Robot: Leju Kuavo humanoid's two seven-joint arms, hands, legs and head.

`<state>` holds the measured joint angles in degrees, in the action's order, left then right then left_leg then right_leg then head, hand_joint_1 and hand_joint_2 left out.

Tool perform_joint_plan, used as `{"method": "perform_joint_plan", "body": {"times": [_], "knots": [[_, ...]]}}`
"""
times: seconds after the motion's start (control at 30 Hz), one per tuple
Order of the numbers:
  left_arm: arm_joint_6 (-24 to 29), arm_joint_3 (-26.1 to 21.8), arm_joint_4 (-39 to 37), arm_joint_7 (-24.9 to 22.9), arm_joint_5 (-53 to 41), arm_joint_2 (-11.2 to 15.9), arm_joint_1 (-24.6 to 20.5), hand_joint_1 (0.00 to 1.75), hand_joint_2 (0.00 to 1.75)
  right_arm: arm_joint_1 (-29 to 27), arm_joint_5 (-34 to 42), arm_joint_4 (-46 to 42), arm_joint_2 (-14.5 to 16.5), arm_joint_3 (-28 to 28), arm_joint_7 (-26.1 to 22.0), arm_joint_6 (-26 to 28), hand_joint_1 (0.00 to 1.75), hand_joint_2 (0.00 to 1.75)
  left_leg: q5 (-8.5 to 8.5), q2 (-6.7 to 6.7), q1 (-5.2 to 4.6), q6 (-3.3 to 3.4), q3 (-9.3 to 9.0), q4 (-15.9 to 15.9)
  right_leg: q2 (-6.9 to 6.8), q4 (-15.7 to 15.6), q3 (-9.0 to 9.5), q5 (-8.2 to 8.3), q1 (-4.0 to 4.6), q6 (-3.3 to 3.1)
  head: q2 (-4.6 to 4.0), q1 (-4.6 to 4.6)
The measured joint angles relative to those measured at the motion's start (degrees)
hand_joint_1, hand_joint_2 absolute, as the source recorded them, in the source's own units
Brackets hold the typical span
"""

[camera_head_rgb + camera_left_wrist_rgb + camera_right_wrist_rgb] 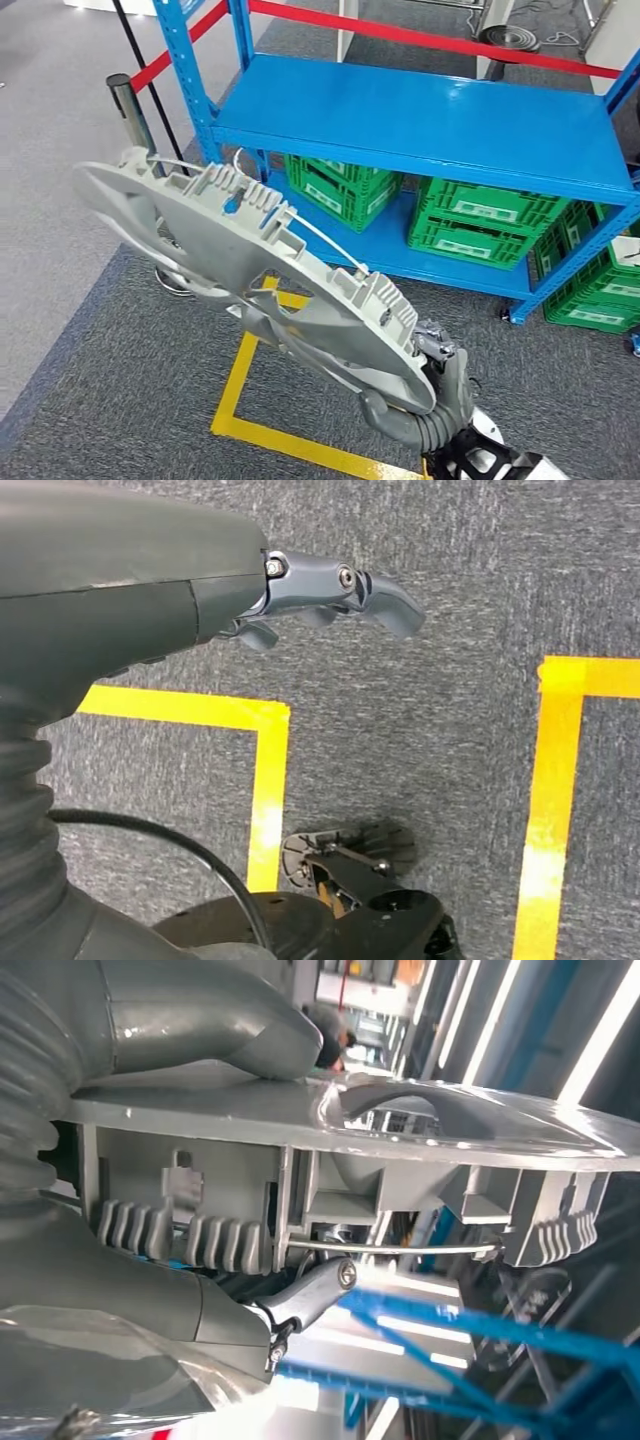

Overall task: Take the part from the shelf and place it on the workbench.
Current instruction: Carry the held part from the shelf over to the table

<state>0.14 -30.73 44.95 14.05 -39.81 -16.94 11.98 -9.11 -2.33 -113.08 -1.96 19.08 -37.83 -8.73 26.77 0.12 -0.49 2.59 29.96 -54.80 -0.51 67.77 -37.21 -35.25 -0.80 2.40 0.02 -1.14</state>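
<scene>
Gripping one end of the long grey ribbed plastic part (249, 260), my right hand (441, 385) carries it clear of the blue metal shelf (423, 120); my left hand (324, 590) hangs empty, fingers loosely apart.

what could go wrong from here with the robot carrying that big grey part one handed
1. The right hand grips the long grey part at one end, so the far end juts out unsupported and could sag or twist loose.
2. That far end reaches toward the blue shelf upright and the metal post; a turn may clip them.
3. The left hand hangs by the floor, holding nothing, giving no support.
</scene>
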Motion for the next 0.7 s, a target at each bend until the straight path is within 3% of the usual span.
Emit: {"method": "perform_joint_plan", "body": {"times": [0.03, 0.07, 0.1, 0.17, 0.23, 0.27, 0.33, 0.4, 0.47, 0.53, 0.57, 0.6, 0.63, 0.67, 0.7], "knots": [[-0.18, -0.26, 0.42, -0.05, -0.49, -0.27, 0.00, 0.00, 1.75, 0.00, -0.05, 0.11, -0.01, 0.12, 0.03, 0.00, 1.75, 1.75, -0.36, -0.53, -0.06, 0.03, 0.74, -0.27, 0.31, 3.37, -0.68, -1.50, 0.03, 0.04, 0.00, -0.04], [-0.41, -0.60, 0.94, -0.14, -1.03, -0.52, 0.07, 0.00, 1.75, 0.01, -0.08, 0.21, -0.01, 0.27, 0.05, 0.01, 1.75, 1.75, -0.69, -1.11, -0.10, 0.01, 1.49, -0.63, 0.41, 5.14, -0.54, -1.83, 0.05, 0.06, 0.00, -0.05], [-0.67, -0.97, 1.54, -0.27, -1.47, -0.78, 0.20, 0.00, 1.75, 0.02, -0.08, 0.27, -0.01, 0.44, 0.07, 0.02, 1.75, 1.75, -0.97, -1.71, -0.08, -0.07, 2.21, -1.05, 0.47, 4.68, 0.66, -1.01, 0.05, 0.03, 0.00, -0.06], [-1.25, -1.64, 2.78, -0.70, -2.12, -1.32, 0.58, 0.00, 1.75, 0.11, -0.08, 0.32, -0.01, 0.64, 0.12, 0.09, 1.75, 1.75, -1.43, -3.08, 0.04, -0.42, 3.55, -2.01, 1.50, -1.84, 5.56, 1.93, -0.04, -0.16, 0.00, -0.08], [-1.81, -2.16, 3.98, -1.00, -2.70, -1.70, 0.96, 0.00, 1.75, 0.26, -0.05, 0.32, -0.01, 0.75, 0.22, 0.10, 1.75, 1.75, -1.97, -4.34, 0.07, -0.98, 4.88, -3.03, 3.71, -8.70, 9.97, 3.06, -0.18, -0.37, 0.00, -0.06], [-2.03, -2.45, 4.45, -1.04, -2.98, -1.80, 1.10, 0.00, 1.75, 0.36, -0.03, 0.34, 0.00, 0.81, 0.28, 0.05, 1.75, 1.75, -2.40, -4.88, 0.09, -1.30, 5.50, -3.36, 4.41, -10.35, 10.89, 2.93, -0.17, -0.44, 0.00, -0.04], [-2.24, -3.25, 4.95, -0.97, -3.55, -1.87, 1.32, 0.00, 1.75, 0.61, 0.03, 0.45, 0.01, 1.04, 0.50, -0.07, 1.75, 1.75, -3.46, -5.95, 0.11, -1.99, 6.43, -3.54, 3.77, -10.79, 10.57, 3.09, -0.10, -0.67, 0.00, -0.05], [-2.28, -4.18, 5.03, -0.66, -4.31, -1.94, 1.39, 0.00, 1.75, 1.02, 0.14, 0.61, 0.02, 1.35, 0.90, -0.14, 1.75, 1.75, -2.19, -4.76, 0.03, -2.75, 7.30, -4.56, 2.21, -10.85, 9.68, 3.86, -0.21, -1.39, 0.00, 0.16], [-2.27, -4.94, 5.02, -0.04, -5.15, -2.00, 1.30, 0.00, 1.75, 1.26, 0.28, 0.70, 0.02, 1.62, 1.14, -0.10, 1.75, 1.75, 2.67, -2.12, 0.17, -3.55, 8.74, -9.41, 0.44, -10.92, 8.69, 4.64, -0.21, -2.23, 0.00, 0.45], [-2.55, -5.50, 5.03, 0.56, -5.73, -2.04, 1.28, 0.00, 1.75, 1.24, 0.39, 0.78, 0.02, 1.77, 1.11, -0.06, 1.75, 1.75, 6.80, -1.02, 0.64, -4.20, 10.20, -16.70, -1.29, -10.87, 7.67, 5.32, -0.05, -2.55, 0.00, 0.58], [-2.79, -5.77, 5.03, 0.78, -5.88, -2.05, 1.31, 0.00, 1.75, 1.24, 0.45, 0.86, 0.02, 1.79, 1.09, -0.06, 1.75, 1.75, 6.98, -0.86, 0.88, -4.44, 10.32, -19.23, -2.14, -10.82, 7.10, 5.69, -0.03, -2.54, 0.00, 0.59], [-3.04, -6.05, 5.04, 0.94, -5.94, -2.08, 1.35, 0.00, 1.75, 1.25, 0.52, 0.96, 0.02, 1.82, 1.06, -0.07, 1.75, 1.75, 5.82, -0.74, 1.10, -4.62, 9.68, -20.09, -3.00, -10.73, 6.62, 6.07, -0.03, -2.47, 0.00, 0.61], [-3.25, -6.33, 5.04, 1.06, -5.96, -2.10, 1.38, 0.00, 1.75, 1.29, 0.60, 1.04, 0.02, 1.86, 1.03, -0.08, 1.75, 1.75, 3.97, -0.47, 1.26, -4.71, 8.12, -18.97, -3.77, -10.62, 6.08, 6.43, -0.02, -2.36, 0.00, 0.61], [-3.38, -6.55, 5.04, 1.15, -5.97, -2.13, 1.39, 0.00, 1.75, 1.36, 0.67, 1.09, 0.02, 1.93, 1.03, -0.11, 1.75, 1.75, 2.21, 0.12, 1.35, -4.71, 5.84, -16.25, -4.42, -10.52, 5.66, 6.74, -0.02, -2.20, 0.00, 0.61], [-3.48, -6.71, 5.04, 1.24, -6.02, -2.15, 1.36, 0.00, 1.75, 1.45, 0.72, 1.12, 0.02, 2.03, 1.03, -0.16, 1.75, 1.75, 1.55, 1.46, 1.29, -4.58, 2.80, -12.02, -5.03, -10.43, 5.43, 7.02, 0.04, -2.00, 0.00, 0.61]]}}
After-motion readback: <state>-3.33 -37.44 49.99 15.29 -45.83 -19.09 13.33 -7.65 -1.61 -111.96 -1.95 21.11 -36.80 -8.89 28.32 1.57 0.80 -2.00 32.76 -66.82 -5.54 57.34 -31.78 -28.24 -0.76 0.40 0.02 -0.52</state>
